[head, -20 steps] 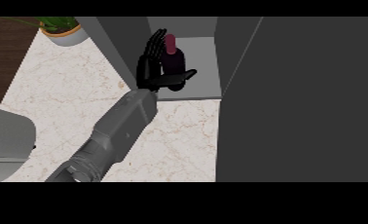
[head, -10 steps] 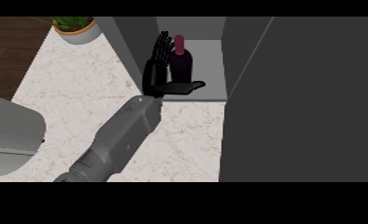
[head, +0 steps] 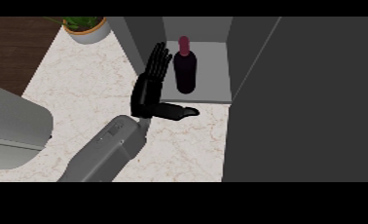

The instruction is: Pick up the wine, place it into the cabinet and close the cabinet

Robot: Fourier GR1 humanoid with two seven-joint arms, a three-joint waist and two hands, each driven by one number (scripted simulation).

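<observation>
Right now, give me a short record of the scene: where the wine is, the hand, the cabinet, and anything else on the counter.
wine: wine bottle upright inside the cabinet
hand: one hand in view, fingers straight, just left of the bottle, not curled round it; which arm it belongs to is unclear
cabinet door: door open, at right
counter: marble counter; potted plant at its far left corner

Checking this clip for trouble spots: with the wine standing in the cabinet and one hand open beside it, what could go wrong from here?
1. The hand is open with straight fingers right beside the wine; pulling back carelessly could brush the bottle and tip it.
2. The wine stands upright near the front edge of the cabinet floor, so a tipped bottle might roll out onto the counter.
3. The door is open at the right; swinging it shut before the hand is out could catch the fingers.
</observation>
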